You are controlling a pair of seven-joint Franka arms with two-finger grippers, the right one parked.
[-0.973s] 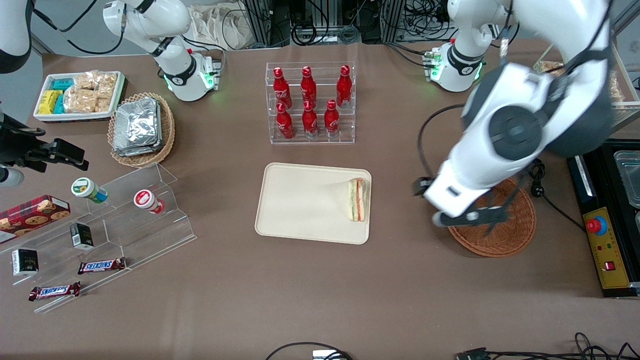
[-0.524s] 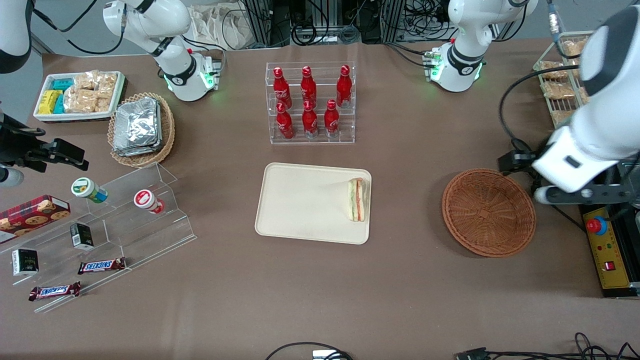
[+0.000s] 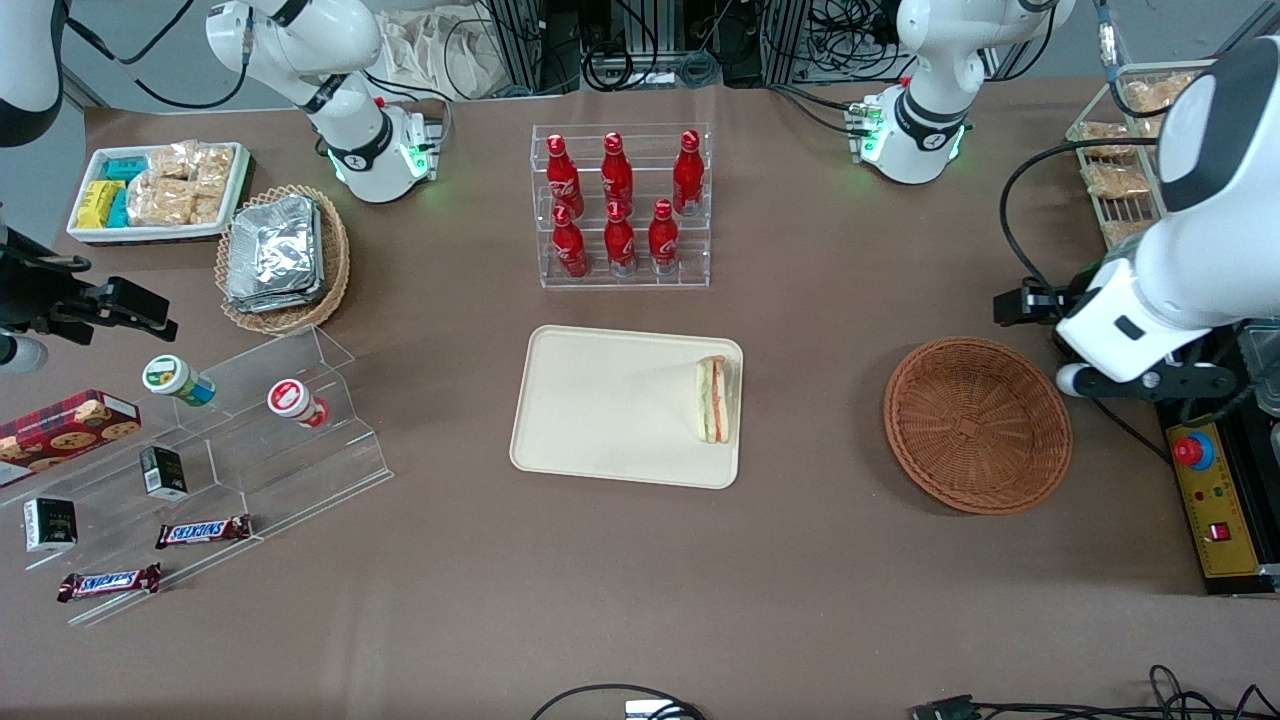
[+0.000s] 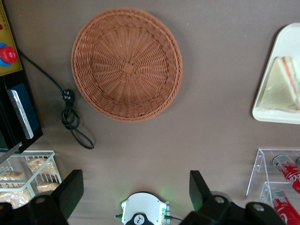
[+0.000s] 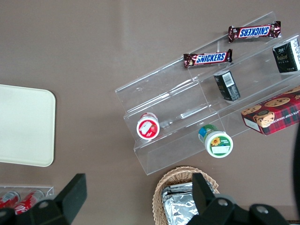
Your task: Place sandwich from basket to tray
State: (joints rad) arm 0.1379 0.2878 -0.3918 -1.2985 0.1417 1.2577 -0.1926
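tray and sandwich cropped, hand fingertips cut off

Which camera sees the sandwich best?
The front view: the whole sandwich lies on the tray. The left wrist view cuts it off; the right wrist view misses it. The open pincer hangs high beside the basket.

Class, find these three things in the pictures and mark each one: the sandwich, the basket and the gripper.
sandwich (image 3: 714, 400), front view, on its striped cut face.
basket (image 3: 977, 426), front view, on the woven floor at its centre.
gripper (image 4: 136, 190), left wrist view, midway between its open jaws, above the table.
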